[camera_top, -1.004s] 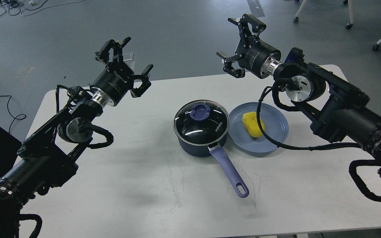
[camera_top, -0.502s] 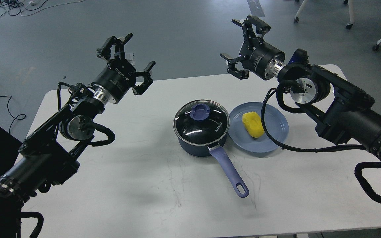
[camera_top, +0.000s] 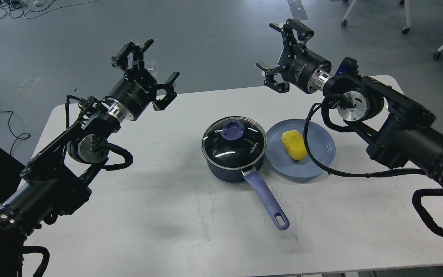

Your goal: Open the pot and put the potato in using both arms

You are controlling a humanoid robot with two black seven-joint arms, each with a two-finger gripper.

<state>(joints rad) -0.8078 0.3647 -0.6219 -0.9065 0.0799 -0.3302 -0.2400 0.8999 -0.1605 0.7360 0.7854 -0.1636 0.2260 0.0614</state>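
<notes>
The small dark navy pot with a long light-blue handle sits in the middle of the white bench. Its round glass lid with a blue knob is on, so the pot is not open yet. The little yellow potato lies on a flat blue plate just beside the pot.

Both black arms hang up high, far from these things. The left gripper has its fingers spread wide and holds nothing. The right gripper is the same.

I think the job is just starting. Next, one arm should go down to the knob, pinch it, and lift the lid off.
</notes>
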